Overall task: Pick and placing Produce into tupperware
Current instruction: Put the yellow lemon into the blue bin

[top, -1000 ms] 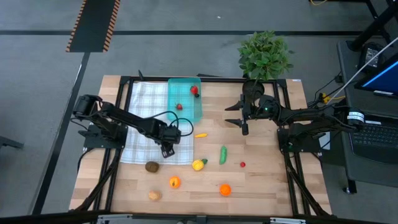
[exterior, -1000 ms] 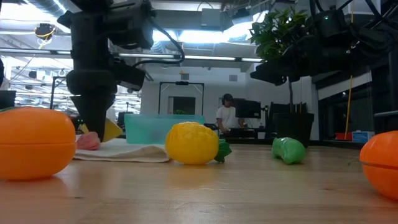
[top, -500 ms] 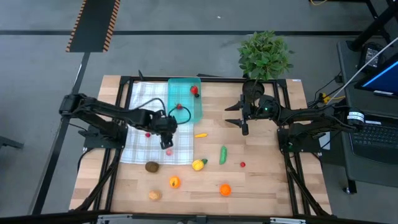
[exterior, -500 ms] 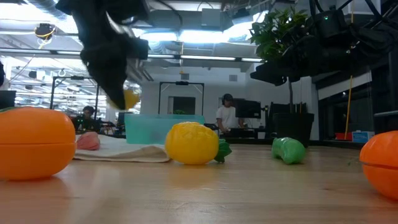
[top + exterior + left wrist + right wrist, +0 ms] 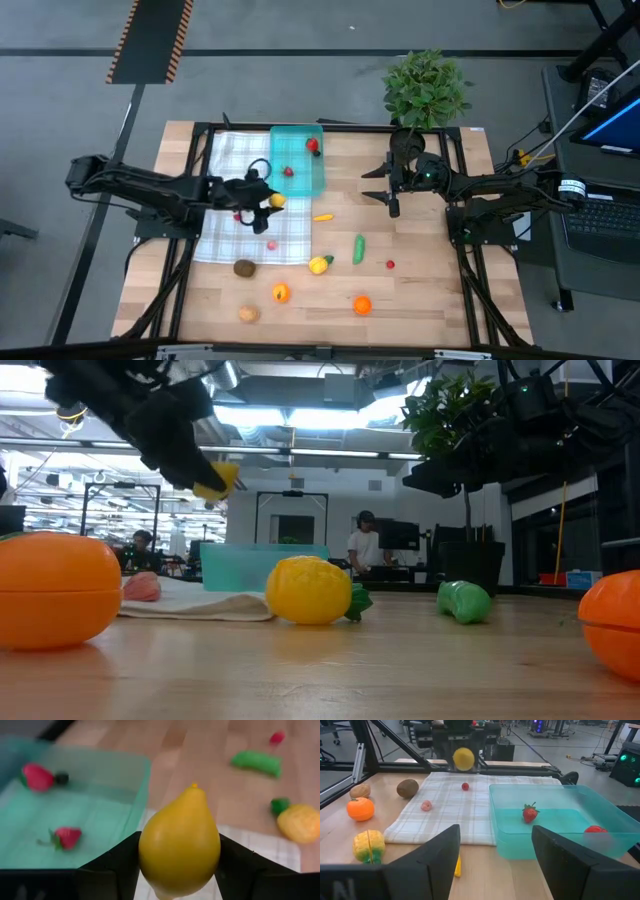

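My left gripper (image 5: 268, 200) hangs above the white checked cloth (image 5: 232, 165), just near of the teal tupperware (image 5: 298, 150), shut on a yellow lemon-like piece of produce (image 5: 179, 847). Two red pieces (image 5: 288, 171) (image 5: 312, 145) lie inside the tupperware. My right gripper (image 5: 495, 865) stands open to the right of the tupperware, nothing between its fingers. More produce lies on the cloth and the wooden table: a green piece (image 5: 358, 248), a yellow one (image 5: 319, 264), two orange ones (image 5: 281, 292) (image 5: 362, 305). My left gripper pinches the yellow piece by its two bulging sides (image 5: 147, 855) between its two fingers. The fingers come from the table's left, slanting downward. The piece's pointed tip (image 5: 194, 785) faces away from the gripper. It hangs clear above the cloth.
A potted green plant (image 5: 425, 88) stands at the far edge behind my right arm. A brown piece (image 5: 244, 267) and a tan one (image 5: 248, 314) lie near the front left, and small red and pink pieces (image 5: 238, 216) (image 5: 271, 243) rest on the cloth.
My left gripper has risen from the cloth with the yellow piece and gone toward the table's far edge and the tupperware, tipping from pointing straight down to a shallower slant. The piece is now lifted clear of the cloth.
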